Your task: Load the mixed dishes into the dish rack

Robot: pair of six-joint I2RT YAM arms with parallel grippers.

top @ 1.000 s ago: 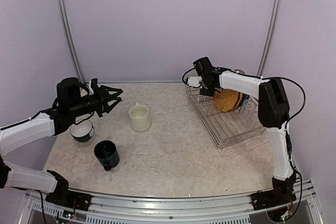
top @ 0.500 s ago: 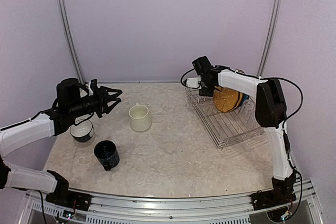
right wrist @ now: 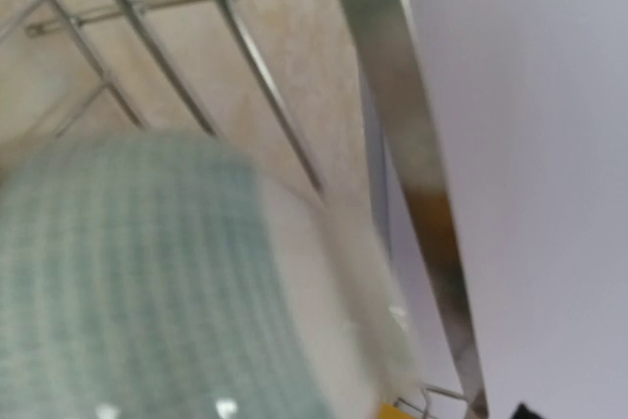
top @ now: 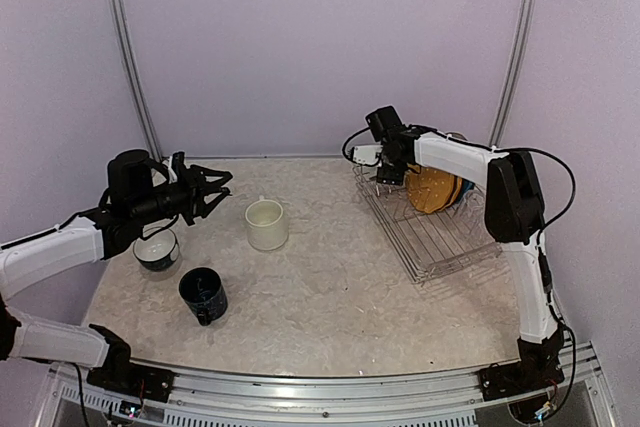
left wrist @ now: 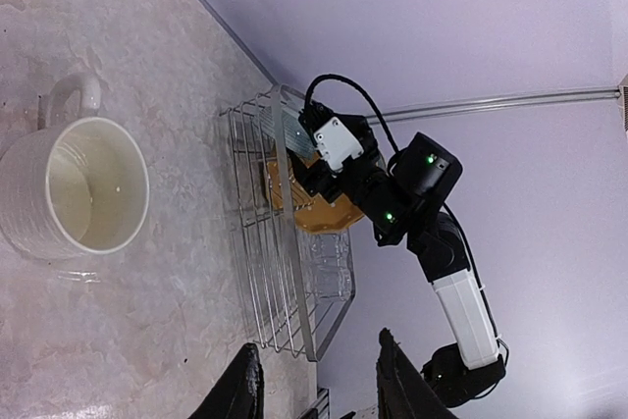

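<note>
One marbled beige table (top: 330,292), lilac walls (top: 320,47), left gripper (top: 224,183) parted, empty, right gripper (top: 386,177) width unclear

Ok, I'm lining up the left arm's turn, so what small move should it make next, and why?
Probably ease the left gripper forward and down toward the cream mug. The gripper hovers open and empty, the mug stands upright just ahead of it, outside the dish rack, and the right gripper is at the rack's far corner.

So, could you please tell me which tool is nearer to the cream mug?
Left. The left tool hovers just left of the cream mug; the right tool is over the dish rack.
</note>
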